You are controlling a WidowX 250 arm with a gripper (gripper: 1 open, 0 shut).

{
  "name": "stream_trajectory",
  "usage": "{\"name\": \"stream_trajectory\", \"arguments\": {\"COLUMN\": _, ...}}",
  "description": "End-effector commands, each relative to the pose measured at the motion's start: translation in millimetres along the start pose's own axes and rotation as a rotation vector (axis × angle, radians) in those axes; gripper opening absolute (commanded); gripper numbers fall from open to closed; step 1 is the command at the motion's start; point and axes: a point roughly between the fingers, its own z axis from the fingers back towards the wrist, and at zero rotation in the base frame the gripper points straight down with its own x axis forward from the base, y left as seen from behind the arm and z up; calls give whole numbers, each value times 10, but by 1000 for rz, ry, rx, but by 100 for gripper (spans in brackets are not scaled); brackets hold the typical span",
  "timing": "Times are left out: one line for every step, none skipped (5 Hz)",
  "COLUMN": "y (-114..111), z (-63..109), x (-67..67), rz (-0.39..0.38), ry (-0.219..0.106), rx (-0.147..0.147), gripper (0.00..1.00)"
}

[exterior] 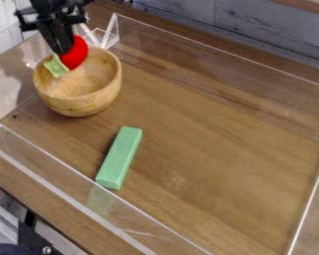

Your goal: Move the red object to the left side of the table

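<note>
The red object [75, 55] is a small bright red rounded toy with a light green stem piece [55, 68]. It hangs at the far rim of the wooden bowl [80, 95], at the table's [215, 120] left end. My gripper [61, 40] points down from the top left and is shut on the red object. Whether the toy touches the bowl cannot be told.
A long flat green block [120, 156] lies on the brown wood tabletop near the front. Low clear plastic walls [189, 234] run around the table's edges. A clear upright panel [109, 30] stands just behind the bowl.
</note>
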Motion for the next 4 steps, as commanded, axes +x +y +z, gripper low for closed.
{"name": "stream_trajectory", "arguments": {"y": -31, "z": 78, "x": 55, "rz": 17, "ry": -35, "rx": 10, "gripper": 0}}
{"name": "stream_trajectory", "arguments": {"y": -32, "z": 39, "x": 75, "rz": 53, "ry": -30, "rx": 4, "gripper": 0}}
{"name": "stream_trajectory", "arguments": {"y": -20, "z": 0, "x": 99, "rz": 88, "ry": -21, "rx": -4, "gripper": 0}}
{"name": "stream_trajectory", "arguments": {"y": 3, "z": -32, "x": 131, "rz": 120, "ry": -10, "rx": -17, "gripper": 0}}
